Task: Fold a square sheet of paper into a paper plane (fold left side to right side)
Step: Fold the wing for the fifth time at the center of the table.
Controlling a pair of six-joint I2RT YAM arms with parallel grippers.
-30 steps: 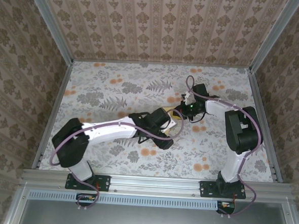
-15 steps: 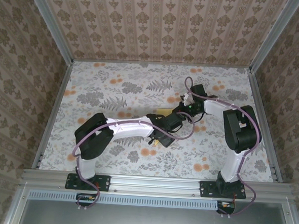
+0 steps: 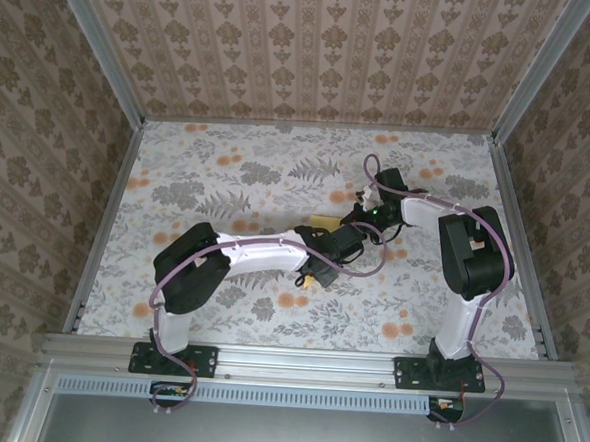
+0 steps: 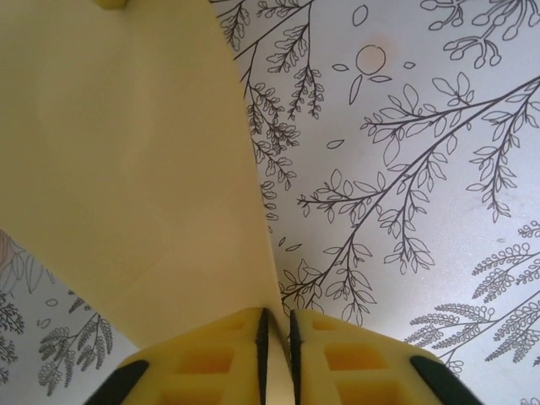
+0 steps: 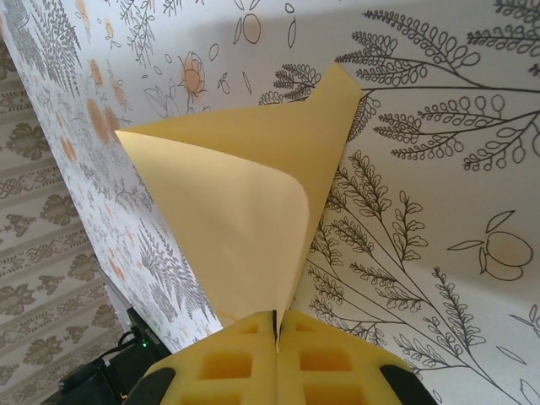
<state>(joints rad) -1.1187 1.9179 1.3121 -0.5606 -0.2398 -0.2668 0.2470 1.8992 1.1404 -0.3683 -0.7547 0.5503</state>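
Left gripper (image 4: 276, 316) was still closing on one edge of the square sheet of paper (image 4: 126, 169); right gripper (image 5: 276, 321) was clamped on another; sheet hung curled above mid table (image 3: 228, 177), likely for carrying left side over right.

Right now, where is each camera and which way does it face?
Top external: overhead and behind, looking down on the floral table; left arm and right arm show.
Left wrist: on the left arm, looking along the left end effector at the yellow paper it is about to pinch.
Right wrist: on the right arm, along the right end effector, shut on that paper.
Shared: both wrist views see paper and table.
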